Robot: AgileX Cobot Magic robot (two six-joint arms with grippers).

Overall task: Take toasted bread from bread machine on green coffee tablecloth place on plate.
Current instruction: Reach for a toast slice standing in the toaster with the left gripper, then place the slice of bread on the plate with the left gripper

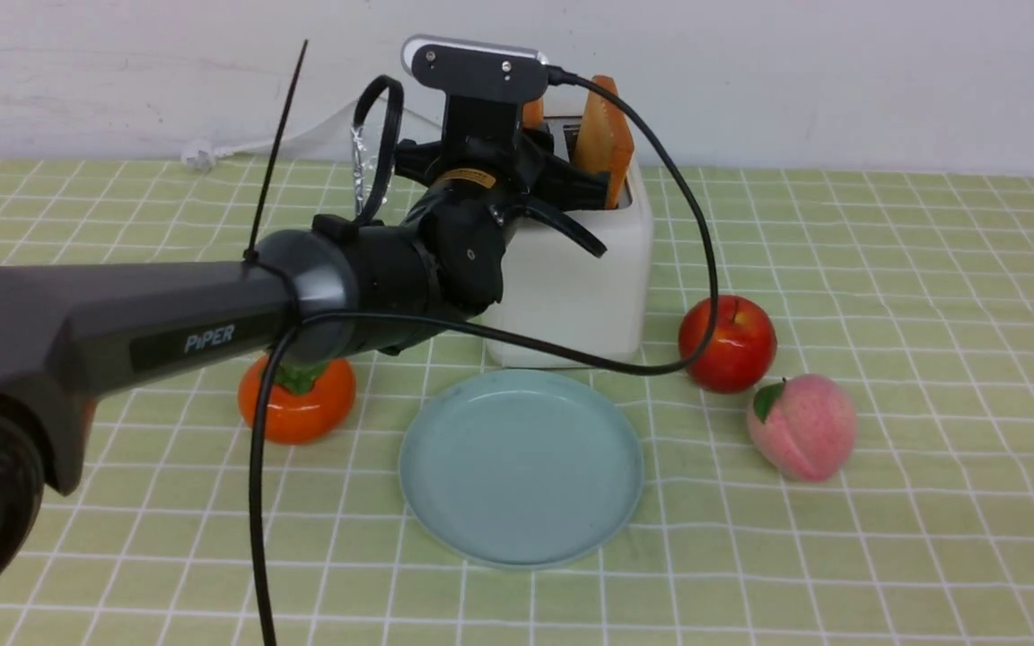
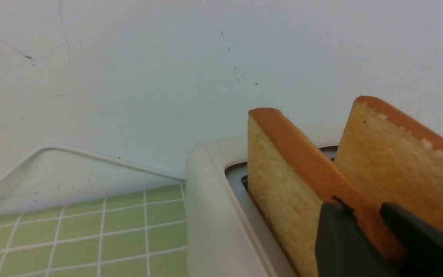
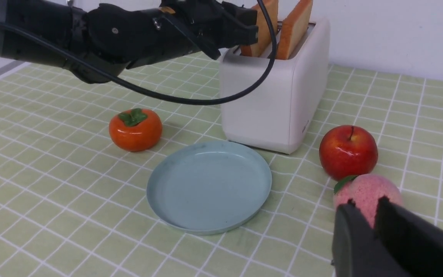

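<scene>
The white bread machine (image 1: 571, 287) stands at the back of the green coffee tablecloth (image 1: 930, 269), with two slices of toasted bread upright in its slots. My left gripper (image 2: 363, 209) is shut on the crust edge of the left slice (image 2: 283, 173), which still sits in its slot. The right slice (image 2: 394, 161) stands free beside it. The pale blue plate (image 1: 521, 467) lies bare in front of the bread machine. My right gripper (image 3: 364, 206) is slightly open and holds nothing, low over the cloth near the peach; it is out of the front view.
An orange persimmon (image 1: 297, 399) lies left of the plate. A red apple (image 1: 728, 345) and a pink peach (image 1: 802, 426) lie to its right. My left arm's cable (image 1: 705, 269) loops down beside the apple. A white wall stands right behind the bread machine.
</scene>
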